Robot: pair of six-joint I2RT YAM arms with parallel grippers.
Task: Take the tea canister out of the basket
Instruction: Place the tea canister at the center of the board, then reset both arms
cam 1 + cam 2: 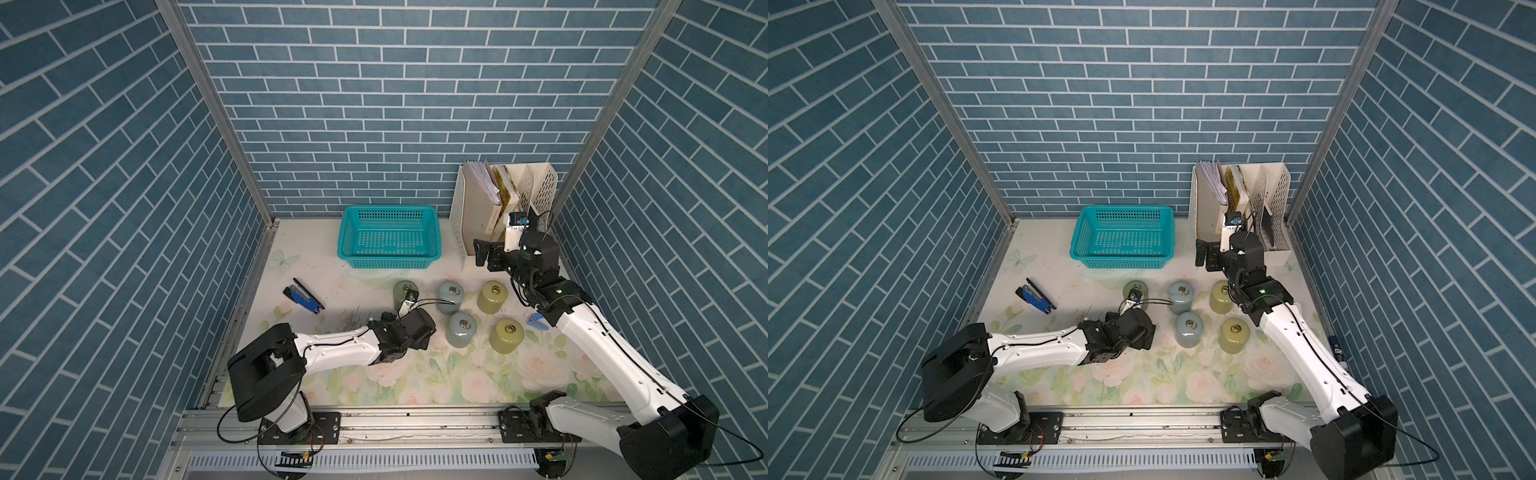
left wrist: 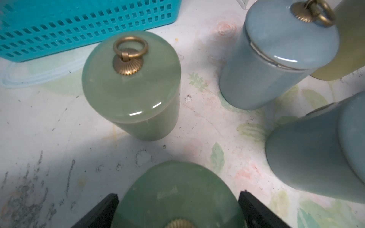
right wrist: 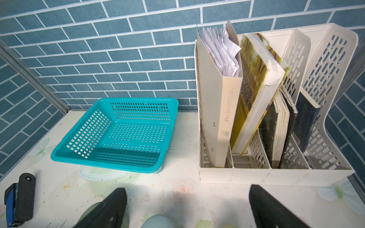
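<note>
Basket (image 1: 390, 262) sits empty at the back of the table (image 1: 415, 382) in both top views. Our left gripper (image 2: 177, 195) is letting go of the green tea canister (image 2: 177, 183), well apart from the basket and near five other canisters (image 1: 451, 295) standing upright. Whether it touches the table we cannot tell. Our right gripper (image 3: 187, 207) hangs wide open, holding nothing, before the cream file rack (image 3: 276, 173).

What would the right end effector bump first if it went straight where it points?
Likely the bare table by the back wall: the open right end effector aims into the gap between the basket and the file rack. Depth is hard to judge.
</note>
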